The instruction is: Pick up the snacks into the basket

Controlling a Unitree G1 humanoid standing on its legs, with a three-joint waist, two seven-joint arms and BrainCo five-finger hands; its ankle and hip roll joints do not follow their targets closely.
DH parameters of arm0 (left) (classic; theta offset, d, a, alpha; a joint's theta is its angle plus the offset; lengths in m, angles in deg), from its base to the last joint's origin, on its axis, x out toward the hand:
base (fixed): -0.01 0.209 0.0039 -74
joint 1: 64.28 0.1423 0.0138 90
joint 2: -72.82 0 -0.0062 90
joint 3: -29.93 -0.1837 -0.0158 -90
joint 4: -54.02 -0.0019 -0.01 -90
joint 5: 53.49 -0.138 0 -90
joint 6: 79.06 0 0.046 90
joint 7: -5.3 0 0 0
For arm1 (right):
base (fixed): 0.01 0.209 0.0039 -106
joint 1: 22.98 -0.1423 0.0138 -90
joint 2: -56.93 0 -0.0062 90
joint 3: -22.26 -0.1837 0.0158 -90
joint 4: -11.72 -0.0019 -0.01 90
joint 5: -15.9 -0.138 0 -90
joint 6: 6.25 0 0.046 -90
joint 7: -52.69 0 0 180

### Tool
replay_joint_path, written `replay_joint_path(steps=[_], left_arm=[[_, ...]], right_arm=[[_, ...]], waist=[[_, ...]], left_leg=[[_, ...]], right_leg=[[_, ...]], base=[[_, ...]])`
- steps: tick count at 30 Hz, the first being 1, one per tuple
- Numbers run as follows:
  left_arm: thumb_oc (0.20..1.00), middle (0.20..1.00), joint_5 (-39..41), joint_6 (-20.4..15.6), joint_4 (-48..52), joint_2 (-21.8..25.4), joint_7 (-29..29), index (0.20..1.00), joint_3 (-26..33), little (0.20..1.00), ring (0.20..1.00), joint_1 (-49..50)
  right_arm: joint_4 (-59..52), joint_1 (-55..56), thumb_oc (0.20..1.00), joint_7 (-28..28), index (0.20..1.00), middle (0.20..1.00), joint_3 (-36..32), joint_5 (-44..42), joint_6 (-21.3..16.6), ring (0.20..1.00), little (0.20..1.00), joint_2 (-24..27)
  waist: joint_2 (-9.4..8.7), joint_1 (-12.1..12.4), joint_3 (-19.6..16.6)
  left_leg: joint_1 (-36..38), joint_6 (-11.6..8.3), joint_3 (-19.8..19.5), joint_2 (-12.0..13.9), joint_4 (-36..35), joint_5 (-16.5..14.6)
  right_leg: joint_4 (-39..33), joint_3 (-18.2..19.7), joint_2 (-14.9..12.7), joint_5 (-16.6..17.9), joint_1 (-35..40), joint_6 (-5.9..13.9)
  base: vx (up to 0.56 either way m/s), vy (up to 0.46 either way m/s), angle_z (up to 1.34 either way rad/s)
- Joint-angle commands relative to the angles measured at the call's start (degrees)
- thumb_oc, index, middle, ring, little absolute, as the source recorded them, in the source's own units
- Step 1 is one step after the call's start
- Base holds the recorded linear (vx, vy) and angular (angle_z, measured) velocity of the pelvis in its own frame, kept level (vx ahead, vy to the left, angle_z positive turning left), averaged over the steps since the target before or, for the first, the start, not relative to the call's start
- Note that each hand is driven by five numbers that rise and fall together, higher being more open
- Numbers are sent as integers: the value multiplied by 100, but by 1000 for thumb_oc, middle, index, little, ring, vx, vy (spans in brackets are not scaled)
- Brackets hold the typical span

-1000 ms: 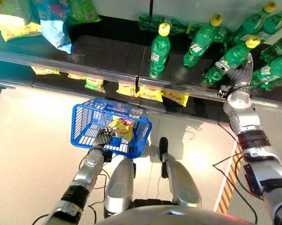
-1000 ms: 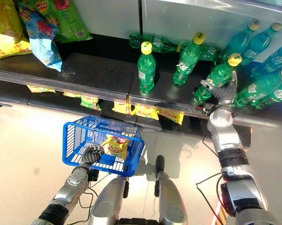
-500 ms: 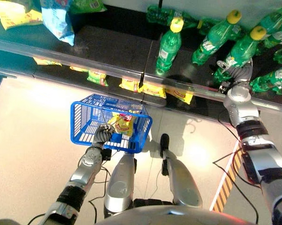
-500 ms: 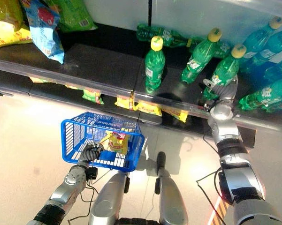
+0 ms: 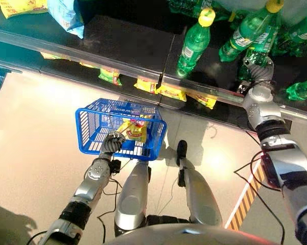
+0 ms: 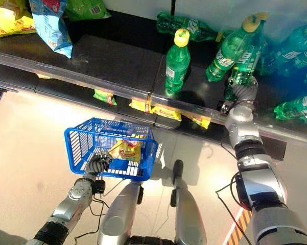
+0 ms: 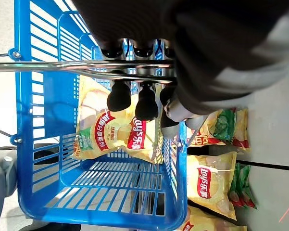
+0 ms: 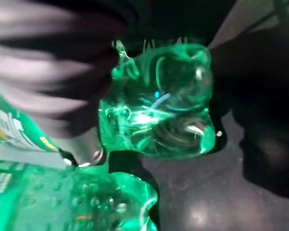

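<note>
— Snacks? One yellow bag [image 7: 118, 134] lies flat in the blue basket [image 5: 87, 138], long axis across it.
— Hands?
— Left hand [image 7: 149, 72] curls round the handle [image 7: 48, 66]; right hand [image 6: 242, 92] wraps a green bottle [image 6: 245, 46].

the right hand [image 5: 257, 71] sits against the base of a green bottle [image 5: 248, 38], and its fingers are lost in blur in its own wrist view, so their grip cannot be read. the blue snack bag [image 5: 65, 15] on the shelf is cut off by the top edge. the lower shelf's yellow packets [image 5: 172, 93] are half hidden under the shelf edge [image 5: 92, 54].
</note>
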Motion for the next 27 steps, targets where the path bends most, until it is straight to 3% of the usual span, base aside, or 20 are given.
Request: replay_joint_path(steps=[1,11,19,21,27], left_arm=[[200,200,1,-461,846,175,12,200,-25,200,200,358],[200,200,44,-448,780,142,5,200,-3,200,200,355],[200,200,461,-492,780,-259,232,200,579,200,200,354],[200,200,502,-540,951,-319,286,200,772,200,200,282],[200,200,586,-584,1426,-375,395,200,1040,200,200,175]], right_arm=[[-460,-250,200,52,200,200,178,37,-465,200,200,422],[-745,114,200,130,200,200,-67,65,-537,200,200,262],[-3588,1953,200,277,200,200,-933,751,-1142,200,200,-470],[-4667,2729,200,63,200,200,-1293,870,-1466,200,200,-712],[-5830,3996,200,-772,200,200,-1447,673,-1596,200,200,-969]], waist=[[24,53,-353],[32,21,-441],[-40,-209,-565],[-91,-328,-569],[-196,-533,-461]], left_leg=[[-286,147,14,-339,468,-262],[-185,171,39,-335,443,-294],[-52,214,37,-309,399,-337],[-111,226,18,-309,461,-368],[-421,234,17,-328,596,-351]], right_leg=[[573,-59,-180,-498,19,435],[507,-29,-209,-485,112,463],[444,6,-226,-528,254,470],[474,2,-242,-541,221,481],[576,-25,-226,-515,-50,478]], base=[[0,0,0],[0,0,0],[30,11,-3],[1,6,3],[-24,5,5]])
